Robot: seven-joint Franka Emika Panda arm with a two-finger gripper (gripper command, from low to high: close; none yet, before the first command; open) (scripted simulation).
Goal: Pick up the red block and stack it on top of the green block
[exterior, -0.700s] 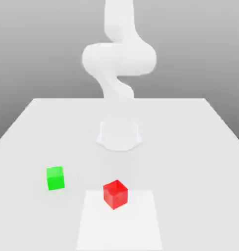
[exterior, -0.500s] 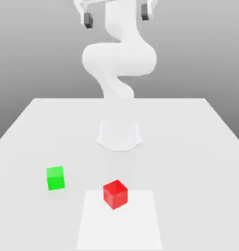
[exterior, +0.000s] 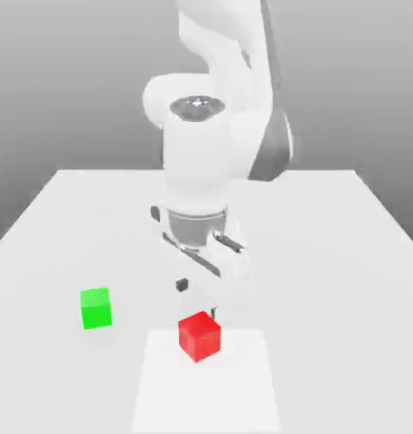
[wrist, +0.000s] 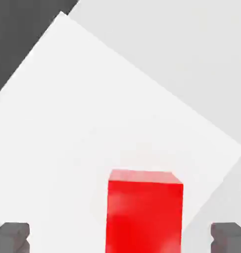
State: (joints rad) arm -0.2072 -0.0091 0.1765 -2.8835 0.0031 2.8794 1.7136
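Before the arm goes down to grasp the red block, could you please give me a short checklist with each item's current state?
1. Gripper open: ok; a dark fingertip stands on either side in the hand view.
2. Red block between the fingertips in the hand view: ok.
3. Red block not yet gripped: ok.
4. Green block top bare: ok.
5. Green block apart from the red block, toward the exterior view's left: ok.
6. Fingers squared to the block's faces: ok.
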